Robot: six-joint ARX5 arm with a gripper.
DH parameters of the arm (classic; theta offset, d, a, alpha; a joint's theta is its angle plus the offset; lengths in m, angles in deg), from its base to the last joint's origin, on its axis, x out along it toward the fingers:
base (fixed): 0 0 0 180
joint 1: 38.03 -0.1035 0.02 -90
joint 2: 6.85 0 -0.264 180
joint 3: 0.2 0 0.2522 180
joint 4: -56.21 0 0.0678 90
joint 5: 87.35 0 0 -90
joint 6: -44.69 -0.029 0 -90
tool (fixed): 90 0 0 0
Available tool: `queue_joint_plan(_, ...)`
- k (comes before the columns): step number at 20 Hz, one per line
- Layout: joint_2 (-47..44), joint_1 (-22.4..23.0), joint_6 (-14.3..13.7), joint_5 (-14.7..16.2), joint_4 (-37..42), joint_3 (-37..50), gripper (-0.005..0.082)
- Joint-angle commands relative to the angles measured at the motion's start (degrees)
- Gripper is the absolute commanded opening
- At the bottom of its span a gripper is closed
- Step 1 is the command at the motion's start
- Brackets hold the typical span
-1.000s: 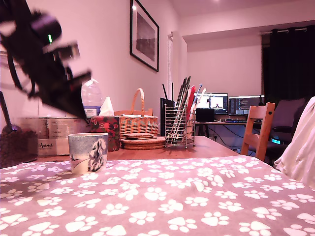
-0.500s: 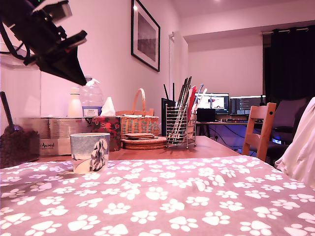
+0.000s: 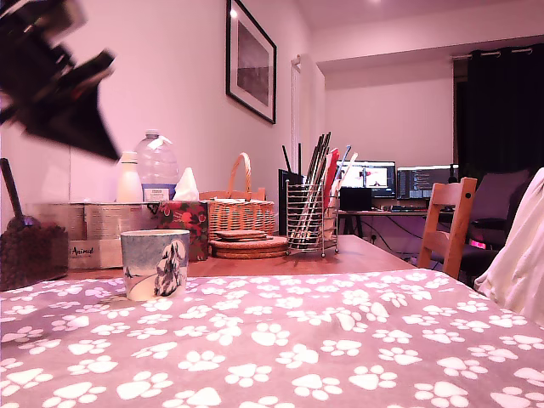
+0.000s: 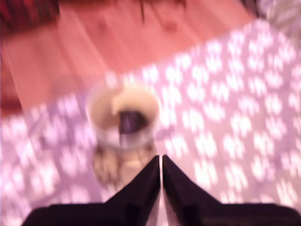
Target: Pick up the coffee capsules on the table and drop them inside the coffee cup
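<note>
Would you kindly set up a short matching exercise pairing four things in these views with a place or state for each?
Things:
1. coffee cup
2. gripper
3. wire utensil holder
4. wicker basket

Places or states:
A. on bare wood, holding tall utensils
B. fingers together, nothing between them
C. on the paw-print cloth, a dark capsule inside
D. behind a stack of round mats

Pairs: 1-C, 2-B, 3-A, 4-D

Glossy coffee cup [image 3: 154, 263], cloth tablecloth [image 3: 340, 340], wire utensil holder [image 3: 309, 219], wicker basket [image 3: 241, 212]
</note>
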Motion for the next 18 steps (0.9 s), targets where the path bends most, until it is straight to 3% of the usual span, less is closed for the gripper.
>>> queue_joint_plan(1,2.62,0.13,1.25,0.02,0.57,3.17,-0.0024)
queue_joint_plan(7,8.07,0.15,4.35,-0.2,-0.57,9.62,-0.0024)
queue_joint_plan(18,9.11,0.87,4.0,0.26,0.68,9.84,-0.0024)
